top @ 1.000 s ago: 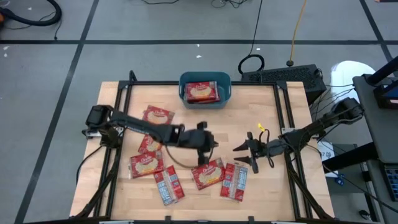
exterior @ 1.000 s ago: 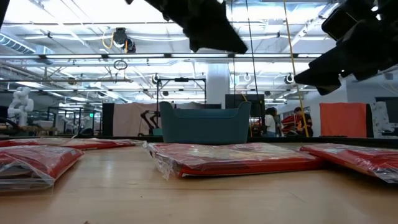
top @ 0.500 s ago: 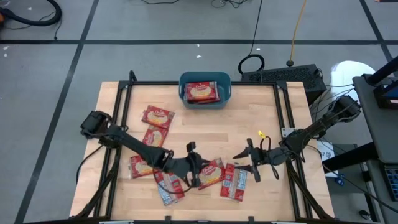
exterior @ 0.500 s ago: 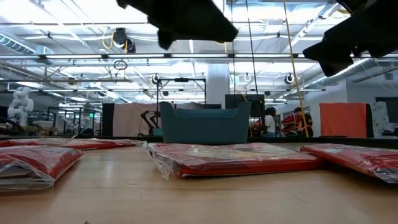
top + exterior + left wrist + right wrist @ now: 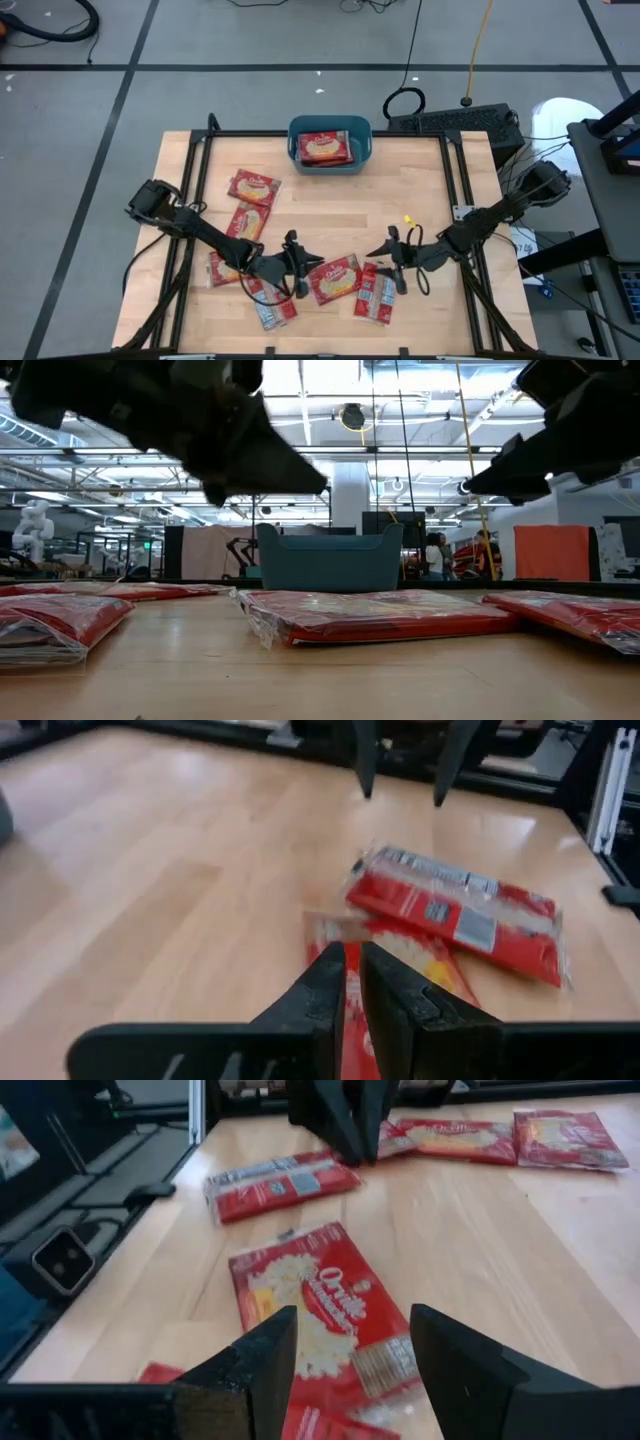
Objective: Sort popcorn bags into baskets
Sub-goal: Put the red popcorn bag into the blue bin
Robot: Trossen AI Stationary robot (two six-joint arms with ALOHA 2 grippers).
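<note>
Several red popcorn bags lie flat on the wooden table (image 5: 420,190). One is a label-up bag (image 5: 335,280) near the front middle; beside it lies a back-up bag (image 5: 375,293). My left gripper (image 5: 312,266) hovers shut just left of the label-up bag (image 5: 425,970), above its edge, and holds nothing. My right gripper (image 5: 385,258) stands open on that bag's other side, and the bag (image 5: 320,1310) shows between its fingers. The teal basket (image 5: 362,135) at the far middle holds stacked bags (image 5: 323,148).
More bags lie at the left: two (image 5: 253,187) (image 5: 243,222) toward the middle, two (image 5: 228,265) (image 5: 270,298) near the front. A black frame (image 5: 205,150) borders the table. Bare wood stretches between the basket and the grippers. People stand in the room beyond (image 5: 480,555).
My left gripper has swung from the table's middle toward the near edge and a little left. It has sunk and rolled, and its fingers now sit beside the label-up bag. My right gripper has edged a little toward the table's left, still open. No bag has moved.
</note>
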